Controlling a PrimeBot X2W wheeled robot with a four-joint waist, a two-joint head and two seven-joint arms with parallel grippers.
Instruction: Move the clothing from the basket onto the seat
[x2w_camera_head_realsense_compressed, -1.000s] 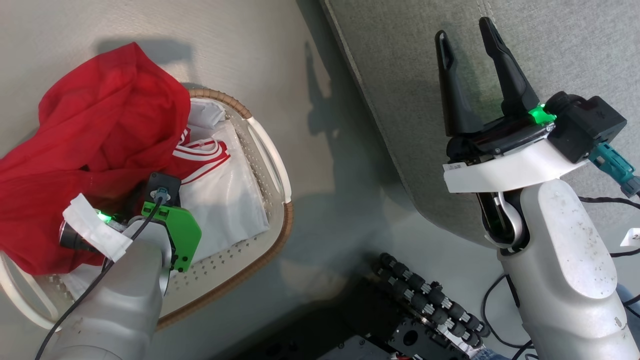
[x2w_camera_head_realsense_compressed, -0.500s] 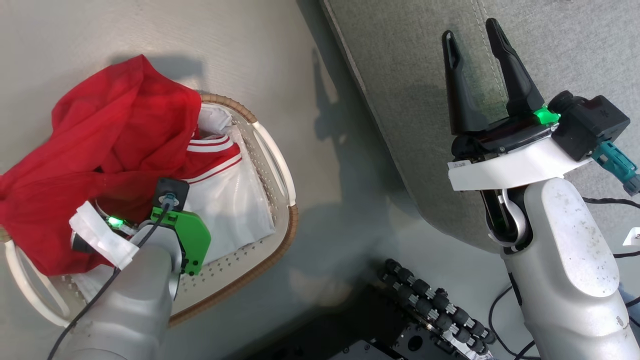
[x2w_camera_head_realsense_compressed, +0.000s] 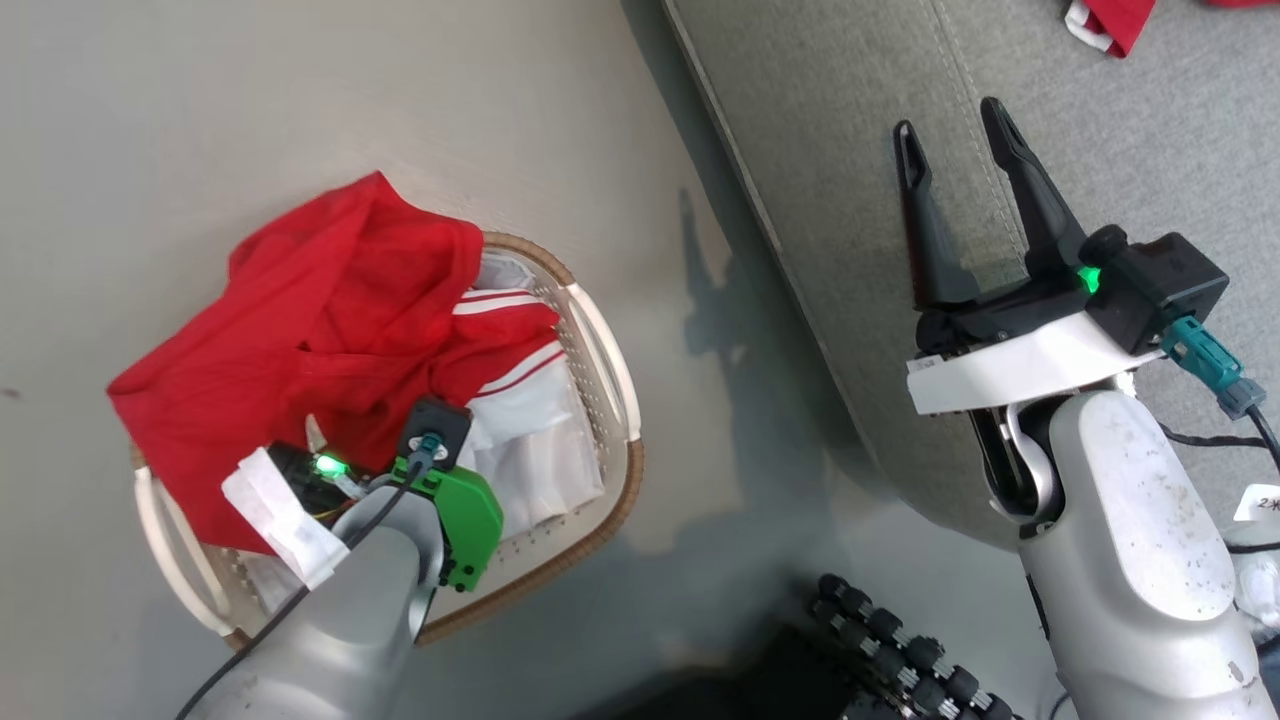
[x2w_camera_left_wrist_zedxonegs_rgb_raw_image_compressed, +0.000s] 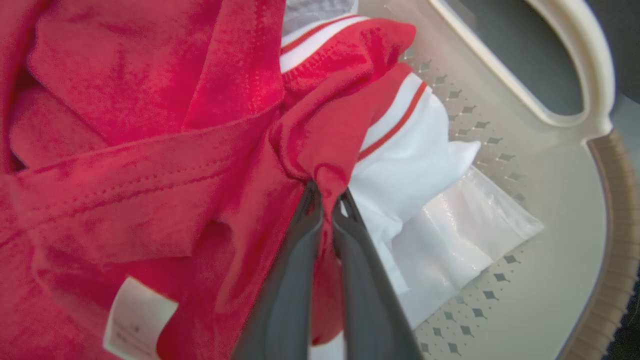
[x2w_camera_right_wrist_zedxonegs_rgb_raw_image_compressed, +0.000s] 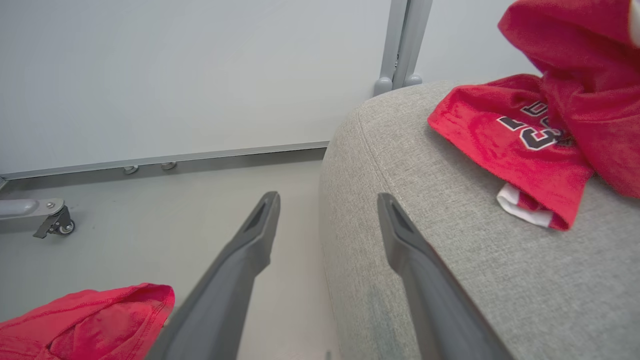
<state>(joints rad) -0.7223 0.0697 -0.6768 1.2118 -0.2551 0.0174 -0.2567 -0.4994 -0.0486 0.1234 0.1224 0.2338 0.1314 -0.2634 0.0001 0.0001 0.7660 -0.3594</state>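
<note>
Red clothing (x2w_camera_head_realsense_compressed: 320, 330) lies heaped in the white basket (x2w_camera_head_realsense_compressed: 612, 370) with a brown woven rim, spilling over its far edge. In the left wrist view my left gripper (x2w_camera_left_wrist_zedxonegs_rgb_raw_image_compressed: 327, 192) is shut on a bunched fold of a red garment (x2w_camera_left_wrist_zedxonegs_rgb_raw_image_compressed: 320, 145) with white stripes, inside the basket (x2w_camera_left_wrist_zedxonegs_rgb_raw_image_compressed: 560, 200). My right gripper (x2w_camera_head_realsense_compressed: 950, 135) hangs open and empty over the grey seat (x2w_camera_head_realsense_compressed: 840, 130). In the right wrist view that gripper (x2w_camera_right_wrist_zedxonegs_rgb_raw_image_compressed: 327, 207) stands at the seat's (x2w_camera_right_wrist_zedxonegs_rgb_raw_image_compressed: 450, 260) rounded edge, and a red jersey (x2w_camera_right_wrist_zedxonegs_rgb_raw_image_compressed: 520, 145) with lettering lies on the cushion. A red scrap of clothing (x2w_camera_head_realsense_compressed: 1110, 22) lies at the seat's top edge.
A white liner (x2w_camera_left_wrist_zedxonegs_rgb_raw_image_compressed: 440, 225) lines the basket's bottom. Pale floor (x2w_camera_head_realsense_compressed: 250, 100) surrounds the basket. The robot's dark base with black rollers (x2w_camera_head_realsense_compressed: 890, 640) sits at the bottom. A wall panel with a castor foot (x2w_camera_right_wrist_zedxonegs_rgb_raw_image_compressed: 55, 222) stands beyond the seat.
The head camera has shifted, so the basket and seat sit lower and further right in view. My left gripper has closed on the red garment. The right gripper stays open.
</note>
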